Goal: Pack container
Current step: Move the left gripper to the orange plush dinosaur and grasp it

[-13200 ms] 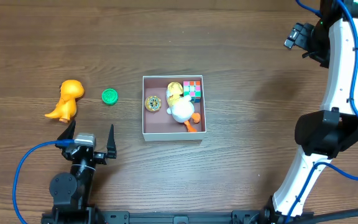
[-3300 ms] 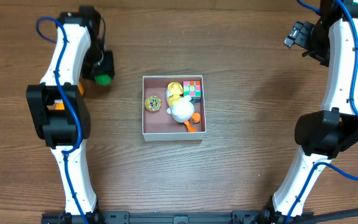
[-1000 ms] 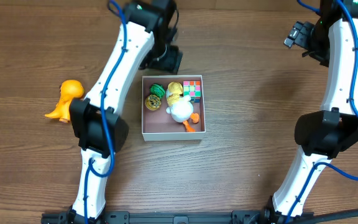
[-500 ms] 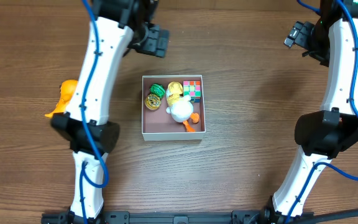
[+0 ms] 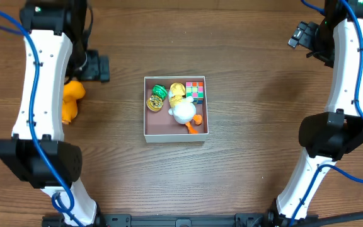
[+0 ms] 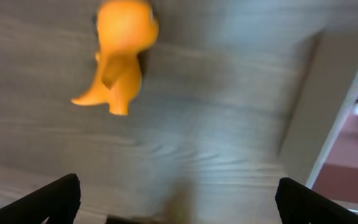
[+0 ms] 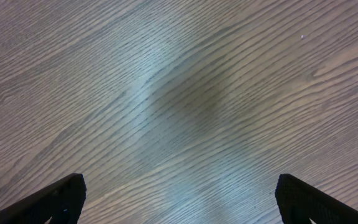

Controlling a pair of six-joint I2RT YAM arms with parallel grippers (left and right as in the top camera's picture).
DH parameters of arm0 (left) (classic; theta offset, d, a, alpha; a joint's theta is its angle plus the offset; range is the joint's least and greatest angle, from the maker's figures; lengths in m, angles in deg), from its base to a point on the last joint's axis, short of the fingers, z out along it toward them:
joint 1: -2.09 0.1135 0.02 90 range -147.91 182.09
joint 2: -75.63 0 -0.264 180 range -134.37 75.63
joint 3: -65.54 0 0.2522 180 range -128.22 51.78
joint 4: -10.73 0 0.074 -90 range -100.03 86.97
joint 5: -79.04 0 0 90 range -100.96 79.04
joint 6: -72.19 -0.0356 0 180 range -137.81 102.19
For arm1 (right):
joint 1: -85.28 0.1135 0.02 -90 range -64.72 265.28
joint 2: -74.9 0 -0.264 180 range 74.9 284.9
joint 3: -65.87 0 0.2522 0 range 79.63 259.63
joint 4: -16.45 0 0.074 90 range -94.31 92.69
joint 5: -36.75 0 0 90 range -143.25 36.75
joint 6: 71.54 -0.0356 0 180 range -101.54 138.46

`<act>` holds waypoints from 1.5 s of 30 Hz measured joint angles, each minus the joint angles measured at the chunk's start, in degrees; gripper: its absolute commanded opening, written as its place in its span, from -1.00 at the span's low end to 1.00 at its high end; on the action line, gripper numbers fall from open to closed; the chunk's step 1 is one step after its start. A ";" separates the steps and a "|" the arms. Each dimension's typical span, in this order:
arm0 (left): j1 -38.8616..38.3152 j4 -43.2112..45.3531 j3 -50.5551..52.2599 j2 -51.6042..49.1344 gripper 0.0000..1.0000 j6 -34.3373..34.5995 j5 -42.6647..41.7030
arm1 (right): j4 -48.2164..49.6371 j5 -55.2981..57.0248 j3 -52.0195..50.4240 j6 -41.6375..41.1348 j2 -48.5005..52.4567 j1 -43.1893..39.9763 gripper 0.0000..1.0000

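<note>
The container (image 5: pixel 162 128) is a square white-walled box with a pinkish-brown floor at the table's middle. In it lie a green disc (image 5: pixel 159 91), a gold round toy (image 5: pixel 154 103), a white and yellow duck (image 5: pixel 183 108) and a colour cube (image 5: pixel 195 90). An orange dinosaur (image 5: pixel 71 101) lies on the wood to its left, partly under my left arm. My left gripper (image 5: pixel 96 68) hovers just behind and right of the dinosaur (image 6: pixel 120 56), open and empty (image 6: pixel 179 205). The container's wall (image 6: pixel 328 106) shows blurred at the right of the left wrist view. My right gripper (image 5: pixel 304 36) is open over bare wood (image 7: pixel 179 202) at the far right.
My left arm (image 5: pixel 43 94) spans the table's left side. The right arm (image 5: pixel 342 94) stands along the right edge. Wood-grain tabletop (image 5: pixel 263 126) surrounds the container.
My left arm has swung left from the container's back left corner to beside the orange dinosaur. The green disc stays in the container. The right arm has not moved.
</note>
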 measured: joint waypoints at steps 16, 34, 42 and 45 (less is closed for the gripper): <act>11.10 20.50 23.10 -0.04 1.00 -4.22 0.48 | 0.07 -0.02 0.00 0.02 0.00 0.00 1.00; 15.30 31.58 27.56 -1.22 1.00 -16.06 -1.53 | 0.04 -0.02 0.00 0.00 0.00 0.00 1.00; 15.30 34.07 27.58 -9.68 1.00 -17.64 -2.01 | 0.04 0.00 0.00 0.00 0.00 0.00 1.00; 15.30 34.18 27.58 -12.31 1.00 -17.77 -2.25 | 0.02 0.00 0.00 0.02 0.00 0.00 1.00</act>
